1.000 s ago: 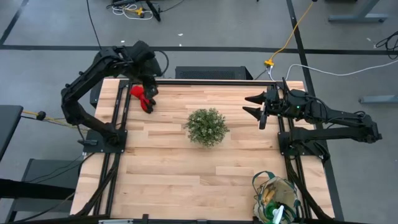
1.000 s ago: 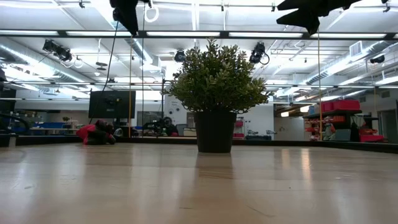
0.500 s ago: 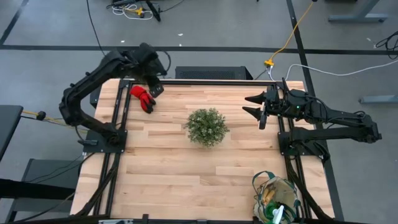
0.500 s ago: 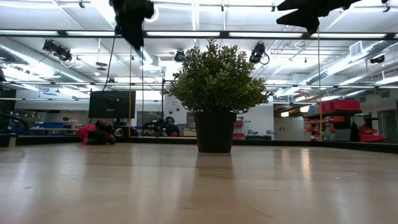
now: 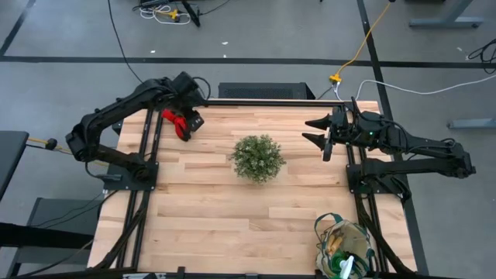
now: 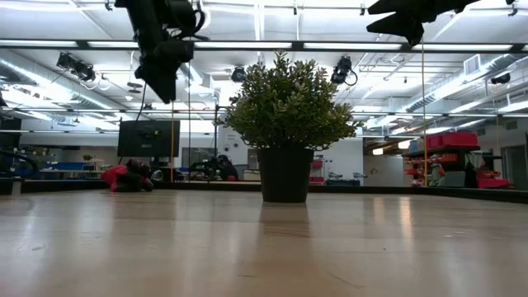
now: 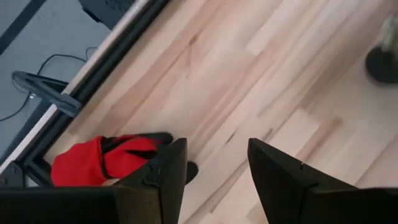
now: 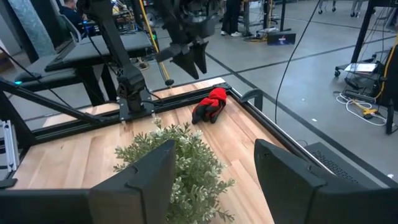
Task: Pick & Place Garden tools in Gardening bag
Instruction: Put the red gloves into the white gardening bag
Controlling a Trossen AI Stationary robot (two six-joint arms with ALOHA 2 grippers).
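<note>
Red gloves (image 5: 177, 122) lay in a heap at the far left corner of the bench (image 5: 232, 209). The left end effector (image 5: 192, 118) hung in the air just beside them, its fingers apart and holding nothing. The right end effector (image 5: 316, 132) waited on the far right, spread wide and empty too. A bushy plant (image 5: 257, 158) stood between them. The gardening bag (image 5: 346, 246) sat at the near right corner.
</note>
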